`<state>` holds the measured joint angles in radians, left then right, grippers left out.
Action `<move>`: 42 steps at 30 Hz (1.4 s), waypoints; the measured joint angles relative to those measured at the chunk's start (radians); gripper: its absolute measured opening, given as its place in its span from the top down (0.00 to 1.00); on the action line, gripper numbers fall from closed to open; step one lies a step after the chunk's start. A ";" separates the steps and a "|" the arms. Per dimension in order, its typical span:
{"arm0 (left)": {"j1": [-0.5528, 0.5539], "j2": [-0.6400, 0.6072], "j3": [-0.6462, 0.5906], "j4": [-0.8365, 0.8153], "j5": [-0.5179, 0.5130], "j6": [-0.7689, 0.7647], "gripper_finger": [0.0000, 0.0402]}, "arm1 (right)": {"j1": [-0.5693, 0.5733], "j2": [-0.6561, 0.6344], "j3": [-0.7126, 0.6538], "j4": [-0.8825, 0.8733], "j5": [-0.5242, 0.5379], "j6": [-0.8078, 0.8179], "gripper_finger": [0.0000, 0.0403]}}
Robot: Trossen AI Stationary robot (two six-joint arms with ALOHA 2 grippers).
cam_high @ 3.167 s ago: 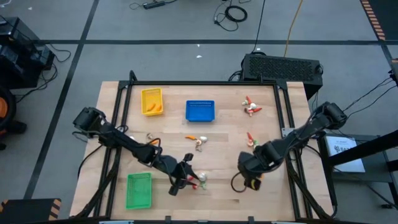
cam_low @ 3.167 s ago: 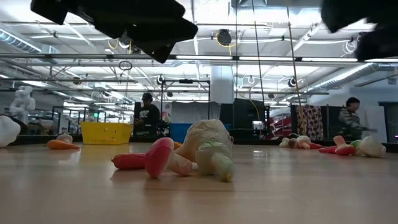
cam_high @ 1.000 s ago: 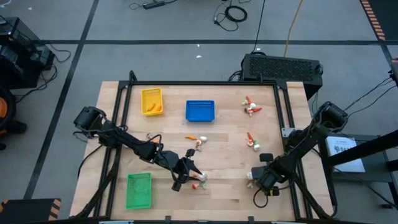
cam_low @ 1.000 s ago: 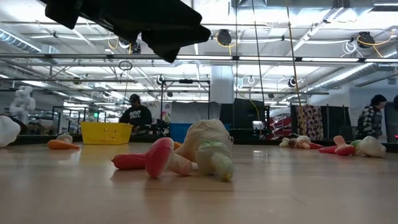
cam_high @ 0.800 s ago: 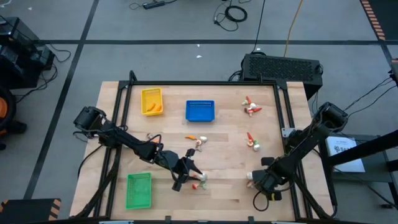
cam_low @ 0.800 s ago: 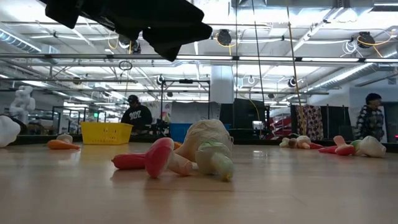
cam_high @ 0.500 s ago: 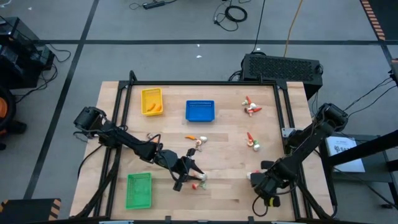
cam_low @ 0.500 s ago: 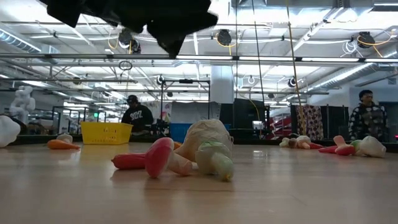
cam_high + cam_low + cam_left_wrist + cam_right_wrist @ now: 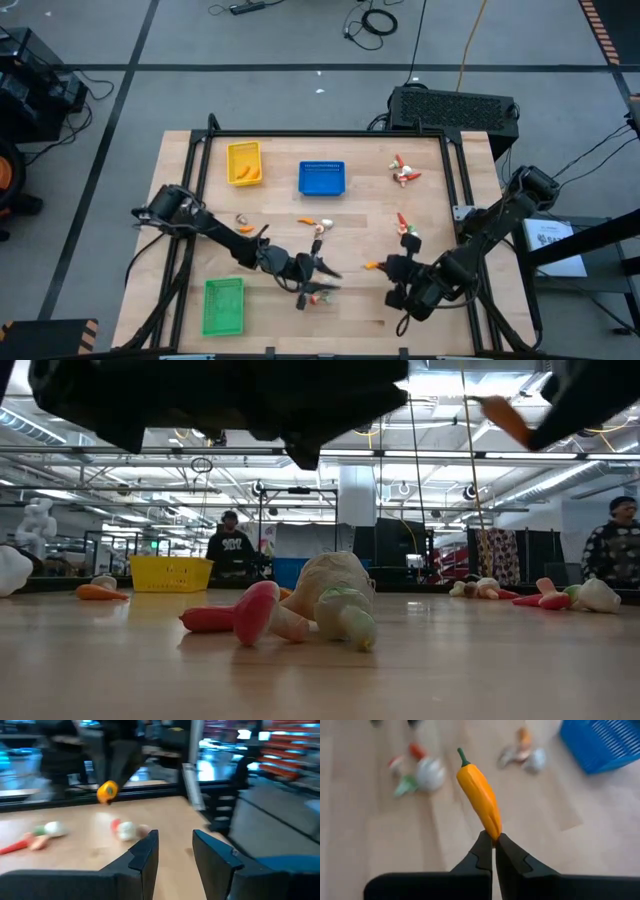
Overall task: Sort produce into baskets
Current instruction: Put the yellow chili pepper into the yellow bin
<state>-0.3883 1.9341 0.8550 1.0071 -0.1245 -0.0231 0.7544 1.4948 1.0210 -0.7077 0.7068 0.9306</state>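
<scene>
My right gripper (image 9: pixel 382 266) is shut on an orange chili pepper (image 9: pixel 480 797) with a green stem, held above the table's near middle; it also shows in the low view (image 9: pixel 505 420). My left gripper (image 9: pixel 175 845) is open and empty, hovering (image 9: pixel 322 272) over a red-and-white piece (image 9: pixel 260 615) and a whitish garlic bulb (image 9: pixel 335 595) that lie on the table. The yellow basket (image 9: pixel 244 162), holding orange pieces, and the blue basket (image 9: pixel 322 178) stand at the far side. The green basket (image 9: pixel 223 305) stands near left. My right gripper pinches the pepper's narrow tip (image 9: pixel 493 831), the end opposite the green stem, between its two fingertips. The fingers come from the table's right, along the pepper. The pepper sticks out past the fingertips toward the left and is lifted clear of the table.
More produce lies loose: a small heap at the far right (image 9: pixel 403 172), pieces right of middle (image 9: pixel 405 228), in the middle (image 9: pixel 318 225) and at the left (image 9: pixel 242 220). Bare wood lies along the near edge. People stand in the room beyond the table.
My right gripper has gone from the near right toward the table's middle and up, and the orange pepper now shows lifted in it. My left arm has reached farther toward the table's right, and its gripper has shifted a little toward the right gripper.
</scene>
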 joint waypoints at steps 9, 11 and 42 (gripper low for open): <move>0.033 0.015 0.077 -0.022 -0.218 -0.099 0.68 | -0.048 0.000 0.000 0.001 0.055 -0.005 1.00; 0.041 0.015 0.088 -0.021 -0.217 -0.099 0.68 | -0.054 0.000 0.000 0.001 0.054 -0.010 1.00; 0.096 0.015 0.102 -0.032 -0.173 -0.093 0.68 | -0.112 0.000 0.000 0.002 0.050 -0.085 1.00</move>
<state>-0.2927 1.9491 0.9573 0.9753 -0.2974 -0.1157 0.6427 1.4948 1.0206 -0.7059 0.7570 0.8454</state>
